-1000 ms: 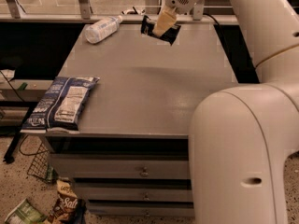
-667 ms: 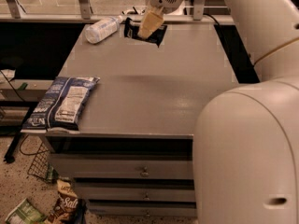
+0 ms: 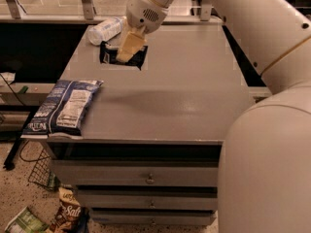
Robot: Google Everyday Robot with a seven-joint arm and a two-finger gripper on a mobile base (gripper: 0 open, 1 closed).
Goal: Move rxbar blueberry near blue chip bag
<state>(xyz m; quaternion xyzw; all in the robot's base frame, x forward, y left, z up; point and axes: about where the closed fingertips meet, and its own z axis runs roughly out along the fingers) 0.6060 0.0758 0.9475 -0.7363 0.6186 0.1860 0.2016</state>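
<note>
Far left: blue chip bag (image 3: 63,106), flat on front-left corner of table (image 3: 194,106), overhanging the edge, long axis front-to-back. Further right, at rear: clear bottle (image 3: 104,29) on its side. Just right of that, slightly forward: rxbar blueberry (image 3: 109,57), long axis roughly left-right, pinched near mid-length by gripper (image 3: 125,55), fingers clamped on it. Probably lifted off the top, hard to confirm. From gripper to bag: front-left, well apart. Next, likely: diagonal carry toward that corner, set down beside bag's right edge.
</note>
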